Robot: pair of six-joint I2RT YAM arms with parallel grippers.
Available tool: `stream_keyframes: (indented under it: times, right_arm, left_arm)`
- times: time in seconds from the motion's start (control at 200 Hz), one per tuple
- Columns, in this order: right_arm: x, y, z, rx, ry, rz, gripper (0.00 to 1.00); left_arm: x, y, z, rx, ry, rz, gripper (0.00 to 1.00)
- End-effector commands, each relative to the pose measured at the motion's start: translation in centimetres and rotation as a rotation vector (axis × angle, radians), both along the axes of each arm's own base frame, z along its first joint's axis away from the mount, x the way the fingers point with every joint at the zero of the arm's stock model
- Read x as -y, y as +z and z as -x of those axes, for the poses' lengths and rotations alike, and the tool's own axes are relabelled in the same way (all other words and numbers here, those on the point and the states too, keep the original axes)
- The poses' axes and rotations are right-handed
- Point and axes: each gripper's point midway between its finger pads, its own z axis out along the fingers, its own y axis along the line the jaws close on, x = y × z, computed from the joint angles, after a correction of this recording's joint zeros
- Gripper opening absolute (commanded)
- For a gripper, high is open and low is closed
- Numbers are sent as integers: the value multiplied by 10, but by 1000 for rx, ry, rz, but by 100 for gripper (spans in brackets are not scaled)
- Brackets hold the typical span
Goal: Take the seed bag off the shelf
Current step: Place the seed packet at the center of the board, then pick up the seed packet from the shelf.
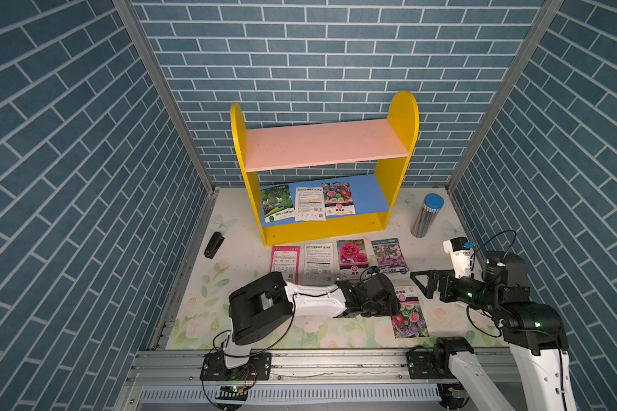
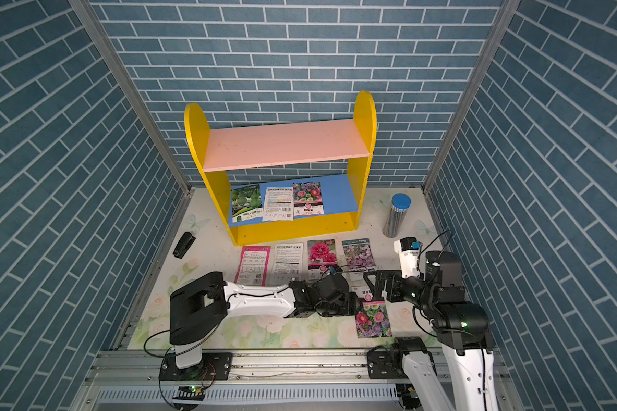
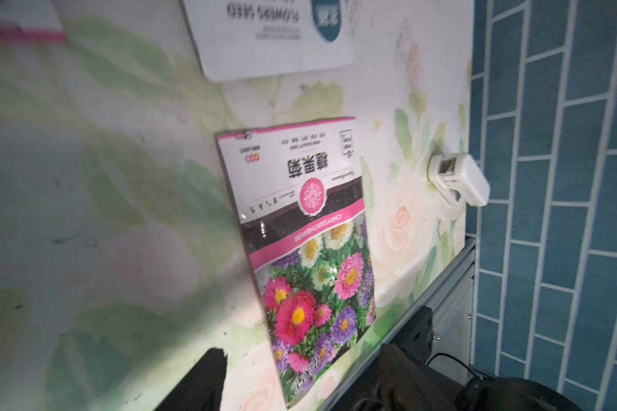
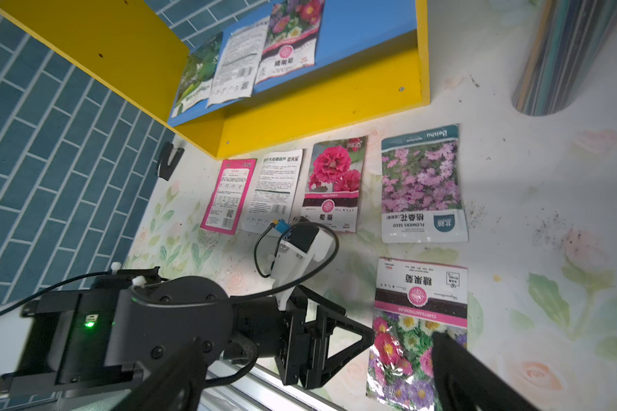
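The shelf (image 1: 321, 142) stands at the back of the table, yellow-sided with a pink upper board and a blue lower board. Three seed bags lie on the blue board: a green one (image 1: 276, 203), a white one (image 1: 310, 204) and a flowered one (image 1: 338, 198). A chrysanthemum seed bag (image 1: 408, 316) (image 3: 300, 220) (image 4: 419, 320) lies flat on the table at the front right. My left gripper (image 1: 396, 309) (image 3: 300, 384) is low at that bag's edge, open, with its fingers either side of the bag's end. My right gripper (image 1: 419, 284) (image 4: 321, 384) hovers open just beyond, holding nothing.
Several other seed bags (image 1: 352, 258) lie in a row on the table in front of the shelf. A shiny cylinder with a blue lid (image 1: 426, 215) stands at the back right. A small black object (image 1: 213, 244) lies at the left edge. A metal rail (image 1: 335, 363) runs along the front.
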Motion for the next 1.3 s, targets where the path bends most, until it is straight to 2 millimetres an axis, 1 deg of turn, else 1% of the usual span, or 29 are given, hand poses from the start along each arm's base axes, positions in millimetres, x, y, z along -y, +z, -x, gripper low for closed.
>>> stream_keyframes:
  times: [0.0, 0.04, 0.075, 0.16, 0.265, 0.345, 0.435, 0.55, 0.62, 0.72, 0.82, 0.91, 1.005, 1.08, 1.19, 1.295]
  right_arm:
    - [-8, 15, -7, 104, 45, -34, 100]
    - [-6, 15, -12, 120, 29, -25, 100]
    - [-6, 17, -15, 138, 28, -26, 100]
    - [-8, 23, -24, 195, 24, -46, 100]
    - [-14, 33, -33, 260, 44, -81, 100]
    - [-18, 35, -40, 288, 64, -99, 100]
    - [-23, 34, -50, 304, 79, -123, 100]
    - [-29, 27, -63, 318, 100, -158, 100]
    - [-31, 19, -76, 323, 93, -166, 100]
    - [-37, 13, -92, 319, 88, -148, 100]
    - [-55, 8, -106, 322, 100, -107, 100]
    - [-74, 1, -123, 323, 104, -45, 100]
    - [-93, 0, -140, 343, 106, -14, 100]
    - [-108, 0, -155, 347, 109, 9, 97]
    - [-130, -1, -175, 365, 124, 32, 95]
    - [-146, -5, -197, 373, 127, 66, 95]
  left_arm:
    - [-24, 17, -14, 102, 10, -54, 91]
    - [-31, 24, -18, 123, 14, -59, 97]
    - [-38, 29, -22, 139, 16, -64, 100]
    - [-53, 41, -29, 172, 18, -67, 100]
    - [-71, 58, -37, 253, 19, -76, 100]
    - [-81, 77, -42, 343, -3, -80, 100]
    - [-93, 100, -48, 434, -13, -80, 100]
    - [-109, 131, -57, 543, -12, -70, 100]
    - [-118, 149, -59, 610, -18, -68, 100]
    - [-137, 172, -65, 699, 9, -95, 100]
    - [-161, 185, -75, 739, 52, -129, 100]
    - [-184, 193, -84, 765, 91, -149, 100]
    - [-210, 199, -91, 796, 133, -199, 100]
    - [-232, 205, -97, 817, 173, -239, 100]
    - [-255, 215, -101, 840, 216, -267, 100]
    - [-269, 223, -102, 860, 234, -284, 100]
